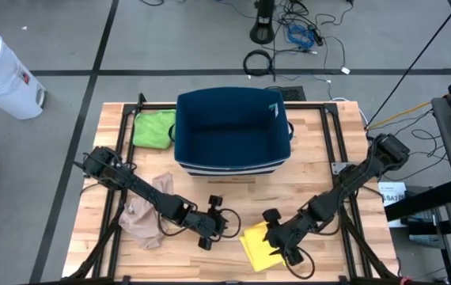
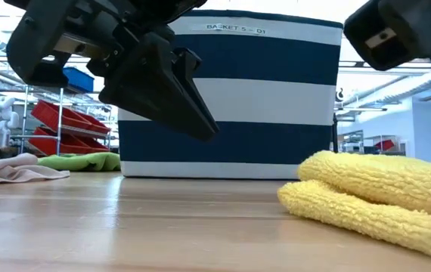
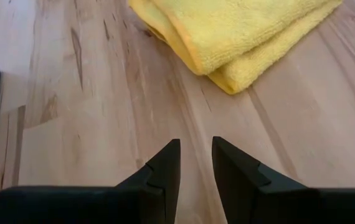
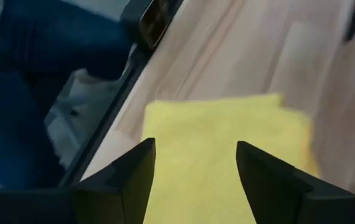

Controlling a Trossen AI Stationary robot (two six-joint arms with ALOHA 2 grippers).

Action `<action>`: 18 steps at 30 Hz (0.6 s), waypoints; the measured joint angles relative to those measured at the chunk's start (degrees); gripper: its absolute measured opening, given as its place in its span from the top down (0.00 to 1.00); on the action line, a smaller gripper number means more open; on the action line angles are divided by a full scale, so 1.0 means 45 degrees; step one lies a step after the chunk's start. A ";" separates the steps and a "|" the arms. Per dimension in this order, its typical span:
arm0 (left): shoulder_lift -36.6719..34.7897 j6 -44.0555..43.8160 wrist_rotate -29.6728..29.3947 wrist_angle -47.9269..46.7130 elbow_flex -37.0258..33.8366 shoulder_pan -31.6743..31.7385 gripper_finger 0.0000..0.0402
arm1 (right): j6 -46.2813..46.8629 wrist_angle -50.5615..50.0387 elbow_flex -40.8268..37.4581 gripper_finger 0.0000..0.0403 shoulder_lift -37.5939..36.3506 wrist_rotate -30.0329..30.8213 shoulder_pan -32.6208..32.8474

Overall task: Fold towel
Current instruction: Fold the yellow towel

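Here the yellow towel (image 1: pixel 259 245) lies folded on the wooden table (image 1: pixel 320 142) near its front edge, in front of the navy striped basket (image 1: pixel 233 131). The right gripper (image 1: pixel 277 237) hangs over the towel with its jaws spread wide and nothing between them. The left gripper (image 1: pixel 224 224) sits just beside the towel, its jaws a narrow gap apart, empty. A beige cloth (image 1: pixel 148 210) and a green cloth (image 1: pixel 154 128) lie to the left.

"BASKET 5 – D1" on striped basket (image 2: pixel 231 98)
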 joint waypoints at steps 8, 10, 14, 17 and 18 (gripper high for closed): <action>0.0000 -0.0292 0.0000 0.0013 0.0000 0.0010 0.75 | -0.0244 0.0893 0.0000 0.60 0.1657 -0.0107 0.0046; 0.0000 -0.0288 0.0005 0.0012 0.0000 0.0005 0.75 | -0.0330 0.1361 0.0000 0.63 0.2196 -0.0102 0.0045; 0.0000 -0.0281 0.0004 0.0012 0.0000 0.0010 0.75 | -0.0402 0.1861 0.0000 0.70 0.3107 -0.0102 0.0023; 0.0000 -0.0277 0.0001 0.0017 0.0000 0.0019 0.75 | -0.0040 0.1129 0.0045 0.74 0.3304 -0.0187 -0.0045; 0.0000 -0.0277 0.0000 0.0017 0.0000 0.0019 0.75 | 0.0142 0.0606 0.0064 0.75 0.3255 -0.0307 -0.0074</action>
